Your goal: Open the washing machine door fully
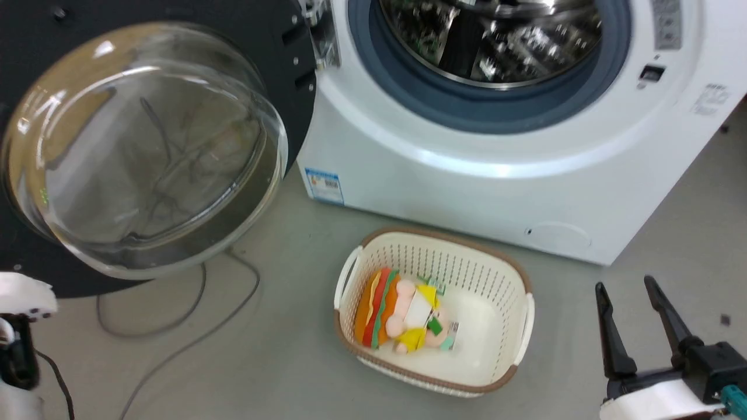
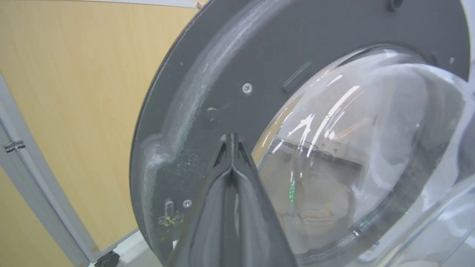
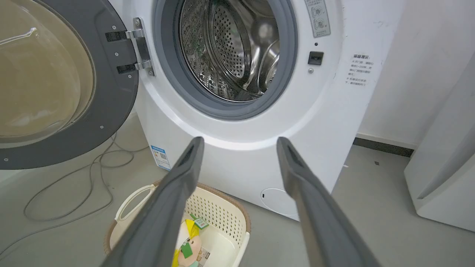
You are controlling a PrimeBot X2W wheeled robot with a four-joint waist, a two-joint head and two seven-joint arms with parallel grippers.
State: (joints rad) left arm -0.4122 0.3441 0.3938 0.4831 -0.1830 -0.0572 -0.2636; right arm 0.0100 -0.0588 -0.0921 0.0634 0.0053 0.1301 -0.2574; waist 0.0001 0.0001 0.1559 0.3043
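Observation:
The washing machine door [image 1: 295, 70] is swung out to the left of the machine, its black inner ring and clear glass bowl [image 1: 146, 151] facing me. Its metal hinge [image 3: 141, 48] joins it to the white front. In the left wrist view my left gripper [image 2: 231, 139] is shut with nothing in it, its tips close against the door's dark inner ring [image 2: 207, 92] beside the glass bowl [image 2: 352, 148]. My right gripper [image 1: 624, 283] stands open at the lower right, well clear of the door [image 3: 111, 92], with its fingers [image 3: 185, 167] pointing toward the machine's front.
The steel drum opening with its grey rubber rim [image 1: 490, 105] is uncovered. A cream basket [image 1: 508, 262] holding a plush toy [image 1: 402, 309] sits on the floor before the machine. Cables [image 1: 175, 326] lie under the door. A wood panel [image 2: 74, 92] stands behind the door.

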